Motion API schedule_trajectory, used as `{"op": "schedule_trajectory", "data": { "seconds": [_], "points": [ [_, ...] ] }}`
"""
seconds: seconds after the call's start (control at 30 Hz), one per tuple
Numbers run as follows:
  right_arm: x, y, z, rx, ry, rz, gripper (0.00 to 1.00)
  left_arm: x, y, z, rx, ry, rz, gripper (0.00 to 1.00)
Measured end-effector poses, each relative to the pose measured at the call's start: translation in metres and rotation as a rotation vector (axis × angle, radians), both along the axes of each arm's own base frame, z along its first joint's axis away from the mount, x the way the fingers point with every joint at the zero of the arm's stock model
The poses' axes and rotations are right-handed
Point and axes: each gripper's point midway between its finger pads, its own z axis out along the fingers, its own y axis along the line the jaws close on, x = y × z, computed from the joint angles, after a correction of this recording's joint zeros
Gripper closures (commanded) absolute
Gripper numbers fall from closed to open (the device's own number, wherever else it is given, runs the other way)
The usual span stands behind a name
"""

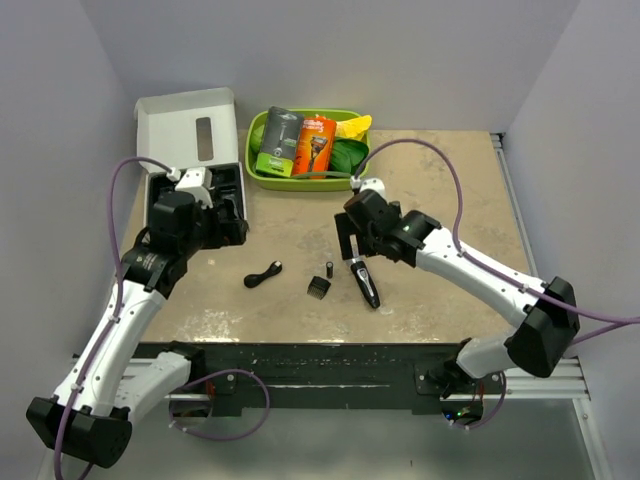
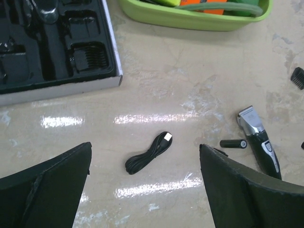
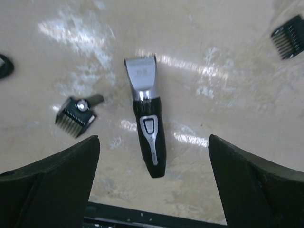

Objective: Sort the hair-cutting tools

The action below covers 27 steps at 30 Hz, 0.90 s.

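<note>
The right fingers (image 3: 57, 180) are wide apart and hang right over the clipper (image 3: 147, 118). The clipper lies flat on the counter (image 1: 440, 190) with its silver head pointing to the back. The step now looks like picking the clipper up. To do it well, the arm should go straight down so one finger lands on each long side of the black body. Then it should squeeze the middle, not the silver end. The little comb (image 3: 76, 115) lies near on one side, so the fingers should not bump it. The left fingers (image 2: 47, 185) are wide apart too and hold nothing. A curled black cord (image 2: 148, 159) lies out in front of them. The black tray (image 2: 57, 42) and the green bin (image 2: 190, 16) sit at the back. The counter is pale, shiny and scuffed, so things may slide. Plain grey walls (image 1: 400, 60) stand around it
</note>
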Motion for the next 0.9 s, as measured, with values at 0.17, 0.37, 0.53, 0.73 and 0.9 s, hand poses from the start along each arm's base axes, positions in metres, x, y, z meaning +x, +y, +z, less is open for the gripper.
{"op": "schedule_trajectory", "data": {
  "seconds": [0.17,0.37,0.53,0.73,0.9],
  "points": [
    [-0.037,-0.005,-0.054,-0.026,0.127,0.041,0.02,-0.006,0.016,-0.016,0.029,0.033,0.087,0.0],
    [-0.043,0.013,-0.052,0.03,0.123,0.077,0.02,0.011,0.041,-0.039,0.083,0.103,0.236,0.0],
    [-0.03,0.039,-0.028,0.086,0.068,0.107,0.02,0.037,0.092,-0.079,0.134,0.251,0.421,0.0],
    [-0.022,0.051,-0.016,0.113,0.028,0.128,0.02,0.064,0.137,-0.079,0.119,0.282,0.571,0.0],
    [-0.019,0.057,-0.012,0.135,0.01,0.147,0.01,0.092,0.18,-0.058,0.086,0.24,0.699,0.01]
  ]
}}
